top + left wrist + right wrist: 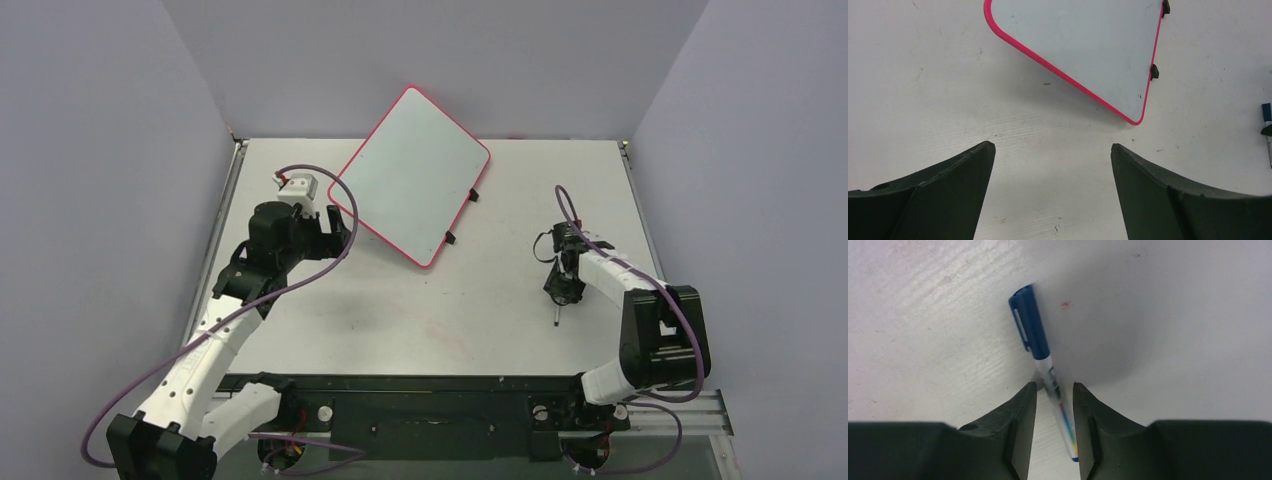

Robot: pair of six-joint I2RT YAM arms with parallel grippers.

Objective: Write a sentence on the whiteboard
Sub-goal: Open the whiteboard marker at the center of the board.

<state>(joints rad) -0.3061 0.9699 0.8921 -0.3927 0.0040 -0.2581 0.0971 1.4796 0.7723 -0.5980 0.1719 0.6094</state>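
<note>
Red-rimmed and turned at a slant, the whiteboard [415, 175] lies flat on the far middle of the table [450, 320], its face plain white, with two black clips [473, 195] along the edge facing the right arm. From above, the left gripper [335, 228] sits just beside the board's left corner. Only its own wrist camera shows how it stands: the left gripper [1053, 147] has its fingers [968, 170] spread wide over bare table [923, 75], with the board's near corner [1135, 117] just ahead and a clip [1154, 71] on the rim.

The overhead view gives the right gripper [562, 290] pointing down, well apart from the board, with a thin marker [556, 318] poking out beneath it. The right wrist view adds the detail: the marker [1048, 370] has a blue cap [1028, 322] and a white barrel, and the right gripper [1054, 387] has drawn its fingers [1020, 410] narrow on either side of that blurred barrel. Whether they already pinch it I cannot tell
</note>
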